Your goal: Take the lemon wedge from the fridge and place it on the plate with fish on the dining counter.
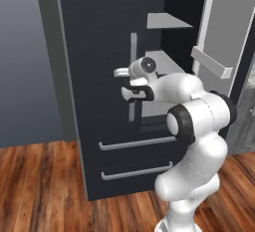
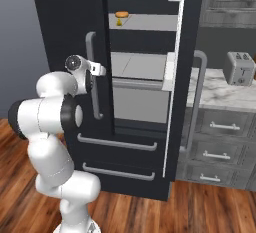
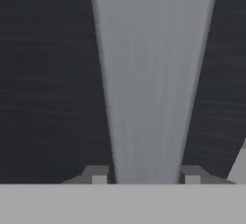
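The white arm folds at the elbow, its forearm reaching toward ten o'clock in the left base view. The gripper points level, its fingertips standing apart either side of a grey bar.

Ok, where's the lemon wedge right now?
In the right base view, the lemon wedge sits on the upper shelf of the open fridge, just below the flat orange item.

Fridge standing on the floor, left door shut, right door swung open. Lemon wedge on the upper shelf, at its left end, just in front of a round item. Two drawers stacked below the doors. Right of the fridge, a counter over cabinet drawers, toaster on top.
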